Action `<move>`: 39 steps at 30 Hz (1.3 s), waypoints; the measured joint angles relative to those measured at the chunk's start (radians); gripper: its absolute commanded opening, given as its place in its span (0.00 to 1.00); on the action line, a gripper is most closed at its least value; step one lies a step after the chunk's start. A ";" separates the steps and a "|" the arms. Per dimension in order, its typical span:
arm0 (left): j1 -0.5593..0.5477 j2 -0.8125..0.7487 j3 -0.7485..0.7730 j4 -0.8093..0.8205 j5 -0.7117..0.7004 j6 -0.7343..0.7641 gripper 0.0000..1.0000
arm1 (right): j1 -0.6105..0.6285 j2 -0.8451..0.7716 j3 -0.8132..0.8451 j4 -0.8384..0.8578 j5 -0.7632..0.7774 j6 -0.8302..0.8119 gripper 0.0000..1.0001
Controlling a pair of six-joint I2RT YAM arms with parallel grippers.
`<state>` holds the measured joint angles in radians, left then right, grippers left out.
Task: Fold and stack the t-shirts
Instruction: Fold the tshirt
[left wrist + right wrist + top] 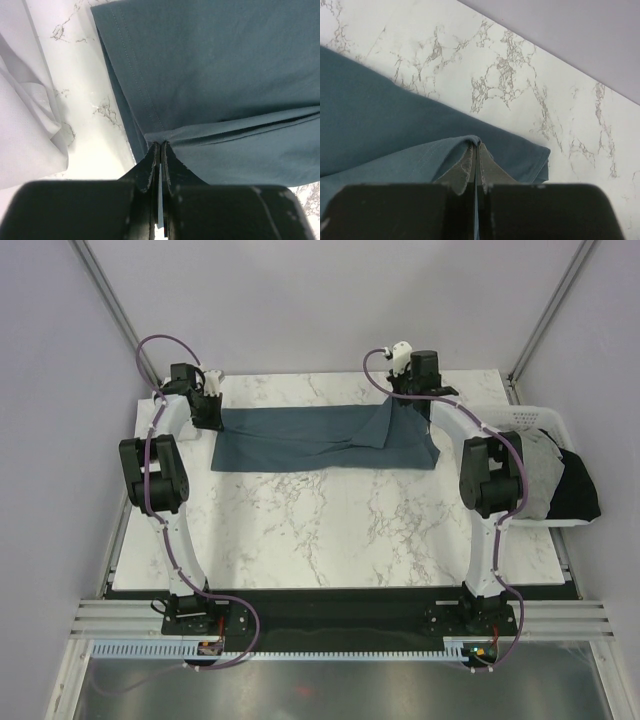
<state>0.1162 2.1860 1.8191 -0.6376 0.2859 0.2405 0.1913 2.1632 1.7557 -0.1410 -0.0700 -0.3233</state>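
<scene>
"Gripping what, left side?"
"My left fingers (160, 147) are closed tight on a hem fold of the slate-blue t-shirt (225, 75), at its left edge."
"Right side?"
"My right fingers (477, 146) are pinched closed on a raised fold of the same shirt near its right end. The cloth peaks up to them."
"Location of the shirt?"
"Spread crosswise on the far half of the worktop (330, 530), between my two arms. The light grey t-shirt (538, 465) and black t-shirt (580, 495) hang over the basket (525, 418) at the right edge."
</scene>
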 measured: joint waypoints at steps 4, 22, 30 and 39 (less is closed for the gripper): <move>0.000 0.000 0.000 0.000 -0.006 -0.008 0.02 | -0.002 0.008 0.028 0.006 -0.001 0.014 0.00; 0.002 0.001 -0.001 0.005 -0.060 -0.015 0.02 | -0.004 0.114 0.150 -0.008 -0.003 0.042 0.00; 0.003 0.014 -0.005 0.009 -0.094 -0.040 0.45 | -0.004 0.114 0.151 -0.009 -0.003 0.059 0.30; 0.003 -0.155 -0.195 0.072 -0.086 -0.061 0.57 | -0.005 0.020 0.036 0.002 -0.002 0.103 0.47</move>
<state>0.1192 2.0312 1.6241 -0.5659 0.2001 0.1795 0.1867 2.1834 1.7916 -0.1387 -0.0715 -0.2203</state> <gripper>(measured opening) 0.571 0.455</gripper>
